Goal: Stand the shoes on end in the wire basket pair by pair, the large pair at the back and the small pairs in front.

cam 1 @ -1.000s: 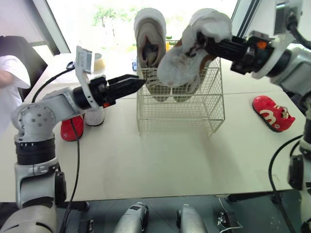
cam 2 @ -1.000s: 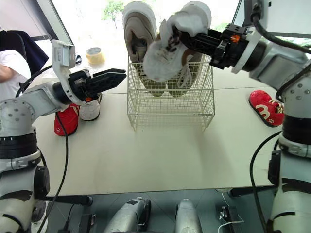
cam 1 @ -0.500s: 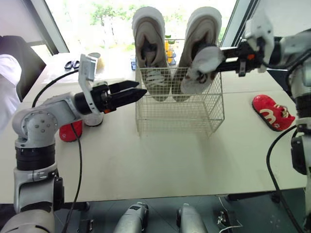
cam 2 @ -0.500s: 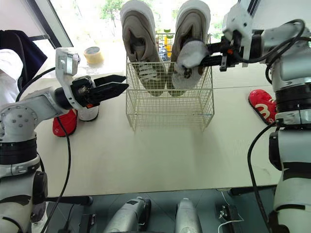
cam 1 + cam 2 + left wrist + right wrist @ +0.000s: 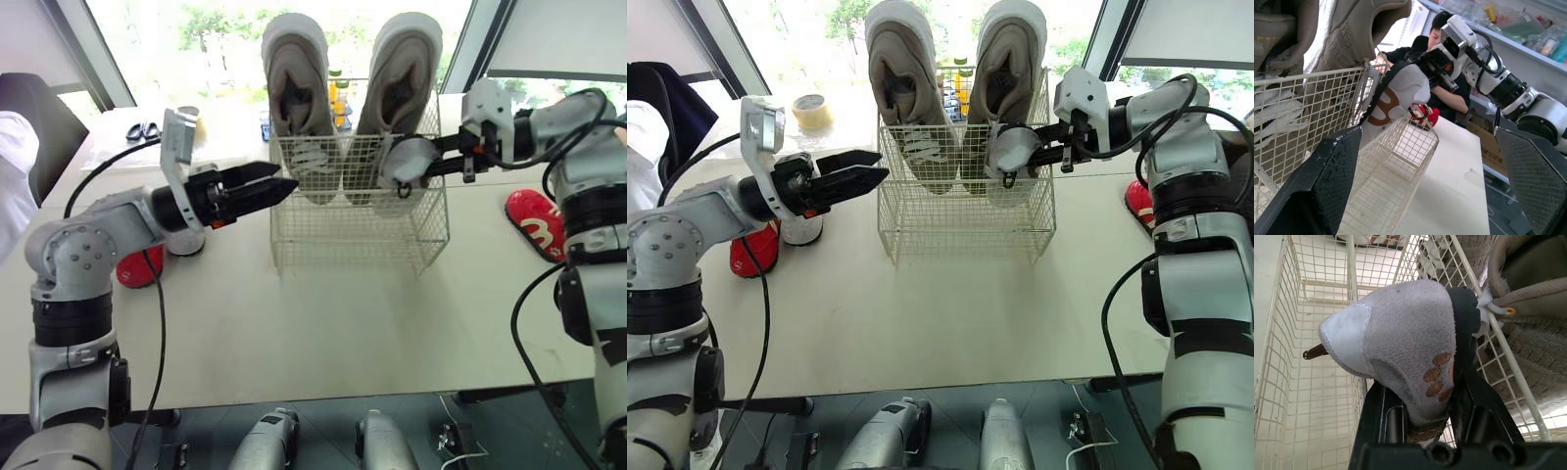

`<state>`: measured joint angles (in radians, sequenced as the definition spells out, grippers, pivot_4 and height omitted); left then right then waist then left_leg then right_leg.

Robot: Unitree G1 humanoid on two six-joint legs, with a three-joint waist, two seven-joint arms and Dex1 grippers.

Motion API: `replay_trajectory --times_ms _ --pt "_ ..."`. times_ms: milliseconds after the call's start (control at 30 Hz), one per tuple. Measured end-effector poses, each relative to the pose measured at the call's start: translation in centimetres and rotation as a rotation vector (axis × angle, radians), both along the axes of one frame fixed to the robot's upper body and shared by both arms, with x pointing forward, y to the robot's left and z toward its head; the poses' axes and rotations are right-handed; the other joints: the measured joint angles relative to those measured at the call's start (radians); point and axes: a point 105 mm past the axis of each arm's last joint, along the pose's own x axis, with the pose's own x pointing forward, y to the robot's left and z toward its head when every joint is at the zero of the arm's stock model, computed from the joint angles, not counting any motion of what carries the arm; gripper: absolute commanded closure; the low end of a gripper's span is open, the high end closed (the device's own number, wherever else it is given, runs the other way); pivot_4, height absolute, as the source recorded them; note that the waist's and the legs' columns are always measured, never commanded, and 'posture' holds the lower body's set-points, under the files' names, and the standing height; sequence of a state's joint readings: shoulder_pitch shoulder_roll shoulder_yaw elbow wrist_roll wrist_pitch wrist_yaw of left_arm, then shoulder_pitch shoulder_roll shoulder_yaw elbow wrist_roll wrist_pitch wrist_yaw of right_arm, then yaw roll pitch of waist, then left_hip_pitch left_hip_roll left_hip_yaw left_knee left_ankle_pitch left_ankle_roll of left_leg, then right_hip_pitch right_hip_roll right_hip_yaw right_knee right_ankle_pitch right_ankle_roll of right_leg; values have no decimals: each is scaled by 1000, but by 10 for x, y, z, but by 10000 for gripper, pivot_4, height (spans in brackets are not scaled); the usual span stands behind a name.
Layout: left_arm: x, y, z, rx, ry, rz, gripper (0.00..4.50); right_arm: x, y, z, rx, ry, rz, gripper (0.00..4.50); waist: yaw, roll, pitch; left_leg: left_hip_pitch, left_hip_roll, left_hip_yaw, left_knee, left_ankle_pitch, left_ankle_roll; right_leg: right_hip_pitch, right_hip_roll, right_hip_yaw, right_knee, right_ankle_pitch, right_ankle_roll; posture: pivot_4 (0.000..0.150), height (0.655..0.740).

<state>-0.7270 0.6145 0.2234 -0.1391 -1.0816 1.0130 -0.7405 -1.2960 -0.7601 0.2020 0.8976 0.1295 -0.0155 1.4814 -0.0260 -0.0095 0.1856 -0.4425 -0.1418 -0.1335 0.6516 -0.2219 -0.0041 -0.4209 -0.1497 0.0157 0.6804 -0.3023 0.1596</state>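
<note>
The right gripper [image 5: 419, 166], clamped on a small grey shoe [image 5: 402, 162], has come down from above the wire basket [image 5: 323, 230] to its rim at the front right, just in front of the large beige pair [image 5: 291, 78] standing at the back. This looks like the first small shoe going in. The left gripper [image 5: 286, 176] hovers empty and wide open beside the basket, above the counter [image 5: 323, 323]. The shoe shows a brown paw-print mark, but no readable writing.

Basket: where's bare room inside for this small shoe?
The front of the basket, ahead of the big shoes, is bare. The back is crowded by that pair. The right claw holds the small shoe at its right side.
</note>
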Motion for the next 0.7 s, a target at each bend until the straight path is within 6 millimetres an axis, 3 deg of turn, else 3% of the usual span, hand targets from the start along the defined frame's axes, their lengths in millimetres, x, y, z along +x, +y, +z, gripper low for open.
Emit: replay_trajectory --times_ms 133,267,467,700 --pt "0 1 -2 1 6 5 0 0 -2 2 19 -1 -7 20962 -2 0 0 0 0 0 0 0 0 0 0 0 0 0 0 1500 7400" --pt "1 -1 -2 -4 8 2 0 -2 -2 4 27 -22 1 242 -4 0 0 0 0 0 0 0 0 0 0 0 0 0 0 1500 7400" --pt "1 -2 -2 -2 8 3 0 -14 -8 11 -19 -76 7 242 -12 0 0 0 0 0 0 0 0 0 0 0 0 0 0 1500 7400" --pt "4 3 -2 23 -4 43 0 -41 -19 57 -39 -244 -31 242 -14 0 0 0 0 0 0 0 0 0 0 0 0 0 0 1500 7400"
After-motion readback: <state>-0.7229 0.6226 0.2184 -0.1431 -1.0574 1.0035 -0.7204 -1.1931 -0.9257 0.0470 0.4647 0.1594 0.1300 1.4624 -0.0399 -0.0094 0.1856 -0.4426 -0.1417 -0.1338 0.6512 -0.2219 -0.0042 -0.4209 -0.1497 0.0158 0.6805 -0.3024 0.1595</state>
